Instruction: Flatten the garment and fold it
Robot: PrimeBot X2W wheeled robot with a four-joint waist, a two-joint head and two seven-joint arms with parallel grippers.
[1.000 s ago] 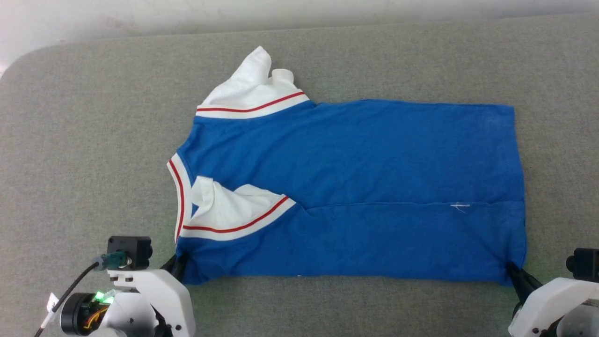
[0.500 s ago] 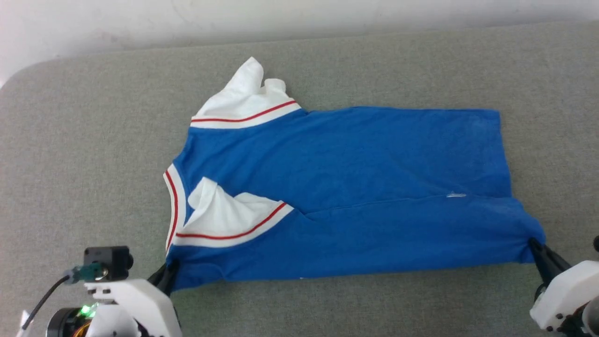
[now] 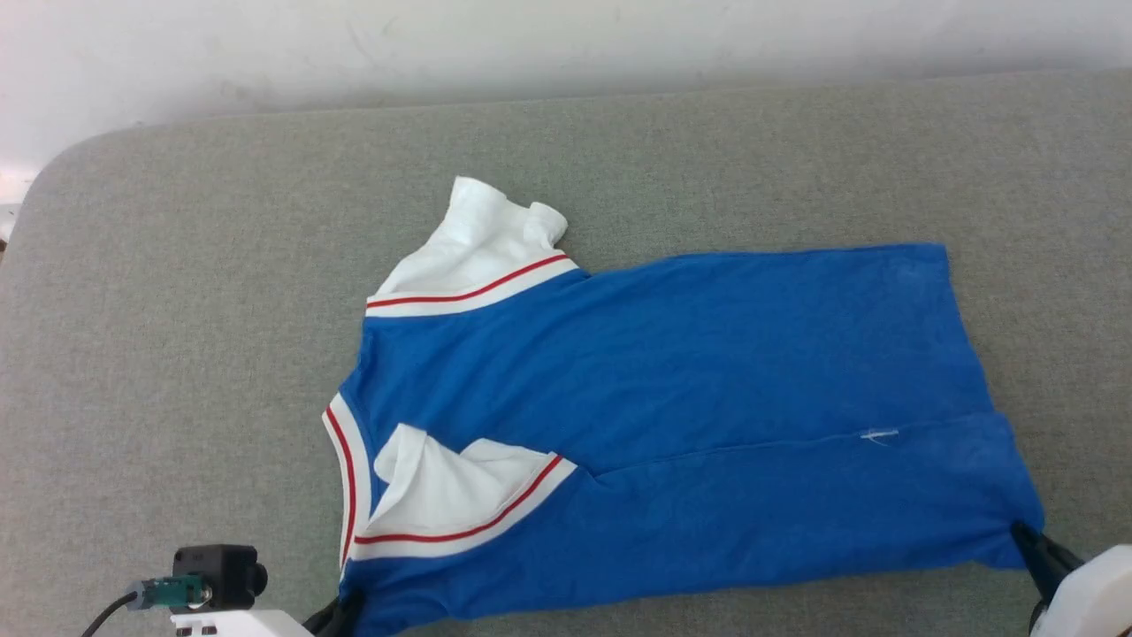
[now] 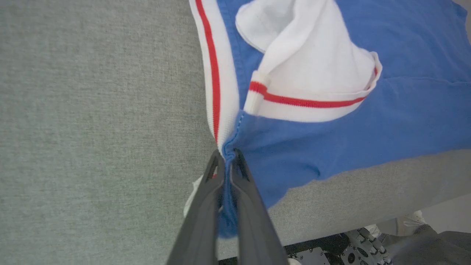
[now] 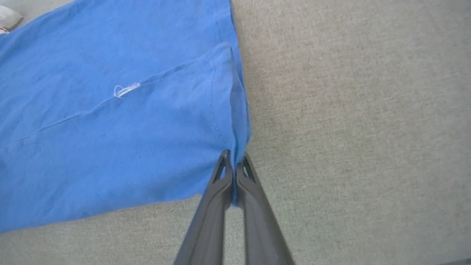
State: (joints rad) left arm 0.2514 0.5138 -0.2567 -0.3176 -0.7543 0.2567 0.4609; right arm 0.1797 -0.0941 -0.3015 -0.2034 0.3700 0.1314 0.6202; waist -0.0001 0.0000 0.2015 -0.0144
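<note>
grey cloth-covered tabletop [image 3: 177,265] spans the head view, with a pale wall [image 3: 531,44] behind it. one garment [image 3: 672,372] lies on it, collar to the left and hem to the right, plain blue side up, with its near strip doubled over the body. there are two grippers, one at each near corner. at the lower left, the left gripper [image 3: 340,617] reaches in low from the near edge, both dark fingers pinched tight on cloth just below the collar [image 3: 349,478]. there are two white sleeves: the near sleeve [image 3: 442,495] is turned onto the blue and the far sleeve [image 3: 482,252] is crumpled on the table. one small white thread [image 3: 880,435] sits on the fold line. at the lower right, the right gripper [image 3: 1030,541] slants up and leftward, clamped on the near hem corner.
</note>
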